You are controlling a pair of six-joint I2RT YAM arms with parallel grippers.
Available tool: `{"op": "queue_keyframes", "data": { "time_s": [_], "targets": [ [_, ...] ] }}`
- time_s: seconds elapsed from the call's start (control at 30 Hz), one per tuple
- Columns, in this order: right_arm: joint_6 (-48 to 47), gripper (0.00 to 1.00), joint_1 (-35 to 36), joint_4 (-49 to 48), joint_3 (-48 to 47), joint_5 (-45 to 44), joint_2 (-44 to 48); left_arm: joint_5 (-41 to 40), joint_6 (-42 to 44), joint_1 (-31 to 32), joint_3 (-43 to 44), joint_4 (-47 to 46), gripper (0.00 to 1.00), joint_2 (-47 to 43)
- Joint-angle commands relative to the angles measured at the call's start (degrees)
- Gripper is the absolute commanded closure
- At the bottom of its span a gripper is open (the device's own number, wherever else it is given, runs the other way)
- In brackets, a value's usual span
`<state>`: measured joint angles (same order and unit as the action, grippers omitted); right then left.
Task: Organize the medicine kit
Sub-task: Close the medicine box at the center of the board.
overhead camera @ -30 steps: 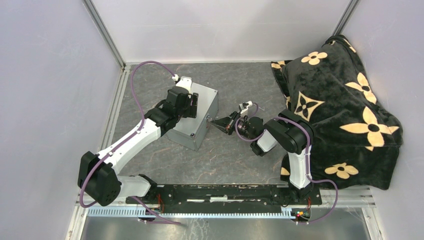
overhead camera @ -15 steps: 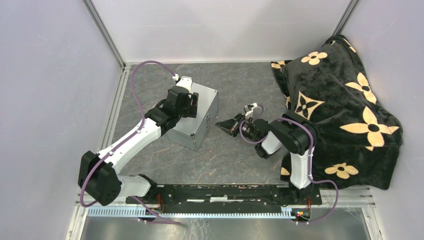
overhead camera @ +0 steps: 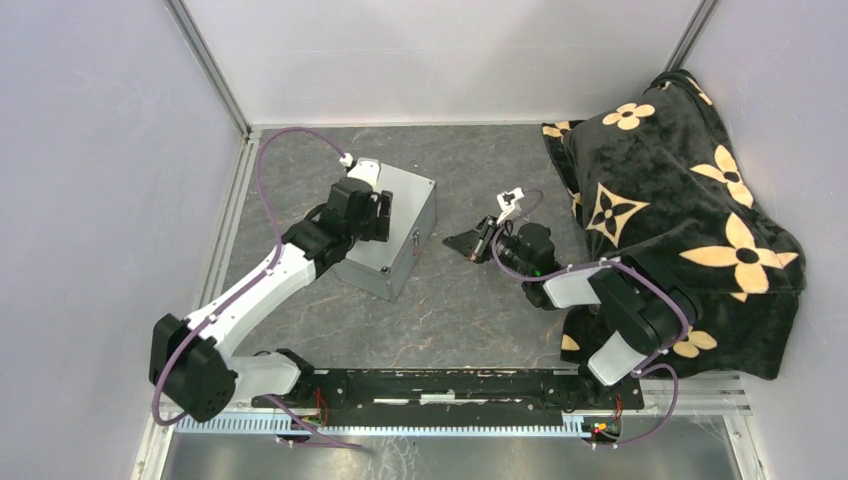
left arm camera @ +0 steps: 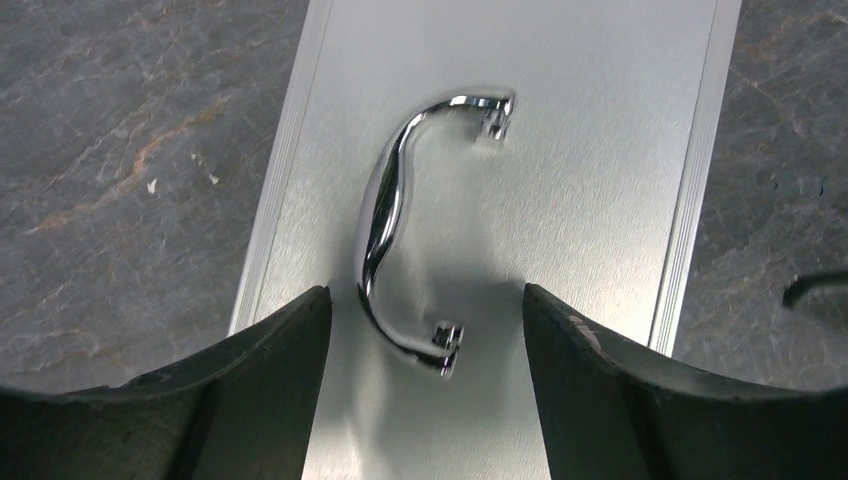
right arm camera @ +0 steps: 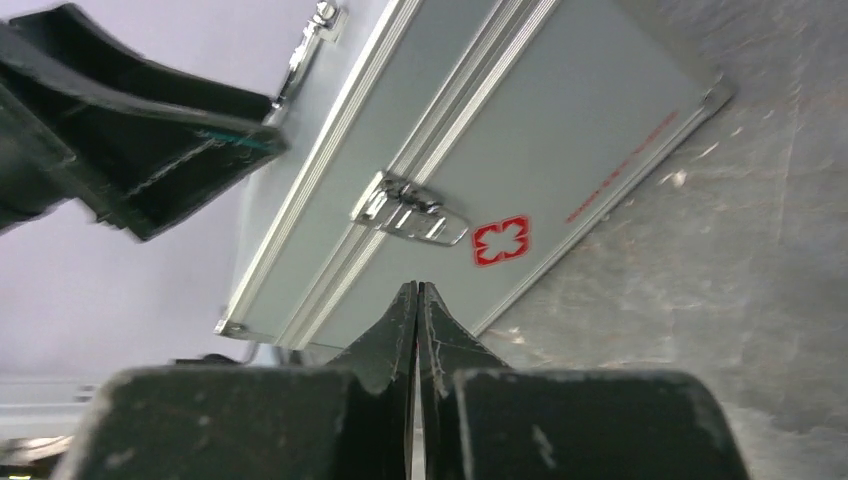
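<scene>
The medicine kit (overhead camera: 395, 235) is a silver-grey metal case on the dark table, lid shut. Its chrome handle (left arm camera: 392, 225) lies flat on the lid in the left wrist view. My left gripper (left arm camera: 427, 310) is open just above the lid, its jaws on either side of the handle's near end. In the right wrist view the case front (right arm camera: 520, 150) shows a chrome latch (right arm camera: 410, 210) and a red cross sticker (right arm camera: 500, 240). My right gripper (right arm camera: 417, 290) is shut and empty, pointing at the case front, a short way off (overhead camera: 462, 243).
A black blanket with cream flowers (overhead camera: 680, 200) covers a bulky shape at the right. White walls and an aluminium frame (overhead camera: 210, 70) enclose the table. The arm bases stand on a rail (overhead camera: 440, 385) at the near edge.
My right gripper has drawn back to the right, away from the case front, and its arm has swung outward. My left gripper stays over the lid.
</scene>
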<state>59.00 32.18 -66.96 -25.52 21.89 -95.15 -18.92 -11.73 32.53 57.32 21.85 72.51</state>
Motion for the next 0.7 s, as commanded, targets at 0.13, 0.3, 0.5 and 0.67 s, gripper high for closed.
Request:
{"op": "queue_keyframes", "data": {
  "time_s": [0.13, 0.3, 0.5, 0.67],
  "targets": [
    [-30.4, 0.79, -2.5, 41.9, -17.4, -3.5, 8.6, -4.9, -11.1, -0.1, -0.1, 9.4, 0.20, -13.8],
    [-36.4, 0.47, -4.9, 50.9, -29.8, -1.1, 3.7, -4.9, -24.1, -0.1, -3.7, 15.8, 0.11, -21.6],
    [-38.4, 0.31, -6.8, 55.3, -43.7, 5.1, -5.9, -1.7, -37.1, -0.1, -12.3, 17.8, 0.05, -32.3],
    [-42.1, 0.32, -6.9, 63.7, -56.4, 8.4, -14.6, -0.3, -39.8, -0.1, -16.3, 15.8, 0.03, -34.9]
  ]
}}
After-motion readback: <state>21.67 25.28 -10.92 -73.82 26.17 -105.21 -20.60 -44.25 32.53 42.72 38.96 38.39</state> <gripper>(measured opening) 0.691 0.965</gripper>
